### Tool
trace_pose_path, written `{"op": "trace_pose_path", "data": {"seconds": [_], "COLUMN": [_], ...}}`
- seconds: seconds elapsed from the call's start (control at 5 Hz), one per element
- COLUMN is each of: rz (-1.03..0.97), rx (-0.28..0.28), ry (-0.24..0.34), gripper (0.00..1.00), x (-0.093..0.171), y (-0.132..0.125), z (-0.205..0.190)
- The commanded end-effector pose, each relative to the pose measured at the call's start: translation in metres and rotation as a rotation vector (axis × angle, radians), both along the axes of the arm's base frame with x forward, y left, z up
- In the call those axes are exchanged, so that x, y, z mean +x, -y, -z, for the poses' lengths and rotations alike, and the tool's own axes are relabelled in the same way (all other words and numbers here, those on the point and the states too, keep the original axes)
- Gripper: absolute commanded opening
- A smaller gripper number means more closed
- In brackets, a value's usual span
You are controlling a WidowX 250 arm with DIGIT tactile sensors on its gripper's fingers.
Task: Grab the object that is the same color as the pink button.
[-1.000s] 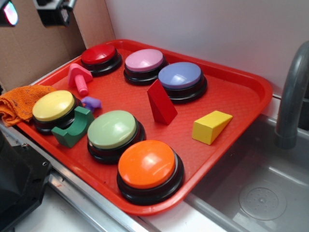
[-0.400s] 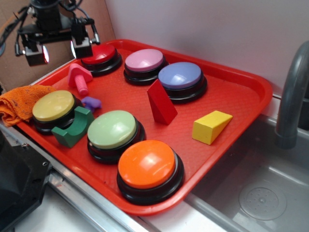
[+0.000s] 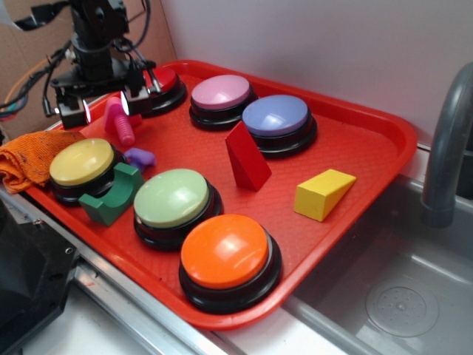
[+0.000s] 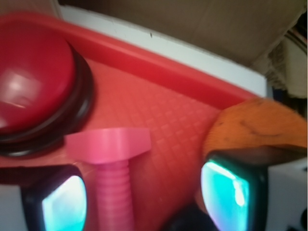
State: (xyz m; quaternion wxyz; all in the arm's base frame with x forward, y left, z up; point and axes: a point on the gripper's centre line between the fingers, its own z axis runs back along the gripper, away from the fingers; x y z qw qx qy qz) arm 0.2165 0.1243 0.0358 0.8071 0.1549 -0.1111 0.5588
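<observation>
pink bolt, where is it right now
In the exterior view the pink bolt lies at the tray's far left corner, between the red button and the orange cloth, with the open claw straddling it.

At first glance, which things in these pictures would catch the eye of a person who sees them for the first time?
Most striking is the red tray beside the sink, with six big dome buttons: orange button nearest the camera, pink button at the back. At the tray's far left corner the gripper hangs open over the small pink bolt, next to the red button. An orange cloth lies off the left edge.
</observation>
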Motion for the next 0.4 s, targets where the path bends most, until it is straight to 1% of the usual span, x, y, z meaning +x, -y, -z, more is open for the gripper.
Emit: {"op": "trace_pose_path", "data": {"seconds": [0.0,0.2], "rz": [0.045,0.055], "rx": [-0.041,-0.048], "ry": [0.081,0.099], "gripper": [1.0,0.71], "x": [0.0084,0.0087], "y": [-0.007,-0.0069], "z": [0.0128,0.0145]}}
